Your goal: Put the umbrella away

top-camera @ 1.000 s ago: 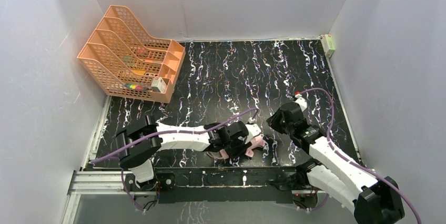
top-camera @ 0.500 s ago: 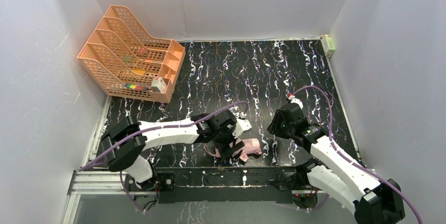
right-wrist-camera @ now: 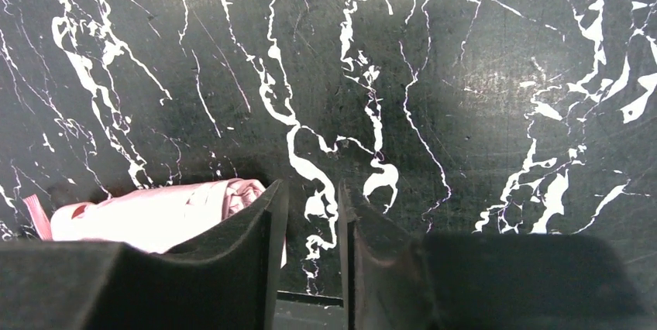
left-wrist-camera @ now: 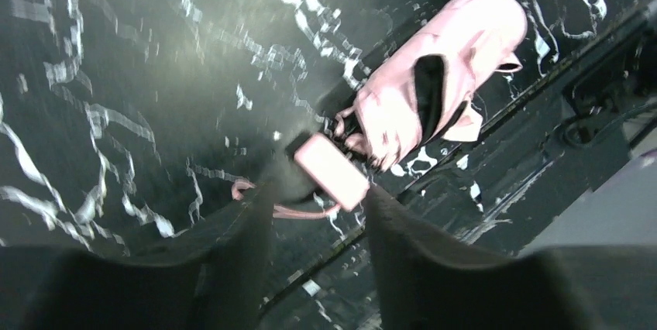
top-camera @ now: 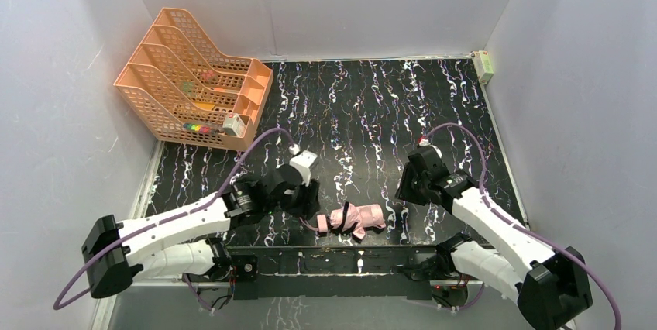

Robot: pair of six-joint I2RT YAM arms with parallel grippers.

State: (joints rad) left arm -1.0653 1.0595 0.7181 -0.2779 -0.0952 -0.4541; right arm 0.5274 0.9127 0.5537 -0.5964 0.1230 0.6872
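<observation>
The umbrella [top-camera: 355, 219] lies folded as a pale pink bundle with a black band, close to the table's front edge between the two arms. In the left wrist view the umbrella [left-wrist-camera: 434, 86] shows its pink handle [left-wrist-camera: 331, 171] and thin loop [left-wrist-camera: 288, 209] pointing at my left gripper [left-wrist-camera: 318, 189], which is open, with the handle just beyond its fingertips. That left gripper [top-camera: 307, 204] sits just left of the bundle. My right gripper [top-camera: 403, 190] hovers to its right, apart from it. Its jaws [right-wrist-camera: 310, 187] stand narrowly open and empty, with the umbrella [right-wrist-camera: 155, 210] beside the left finger.
An orange mesh file rack [top-camera: 194, 82] holding small items stands at the back left. A small pale box [top-camera: 483, 67] sits in the back right corner. The black front rail [top-camera: 356, 256] runs just in front of the umbrella. Grey walls close in three sides.
My left gripper has let go of the umbrella and drawn back to the left. The bundle now lies uncovered on the table. The right gripper has shifted slightly away.
</observation>
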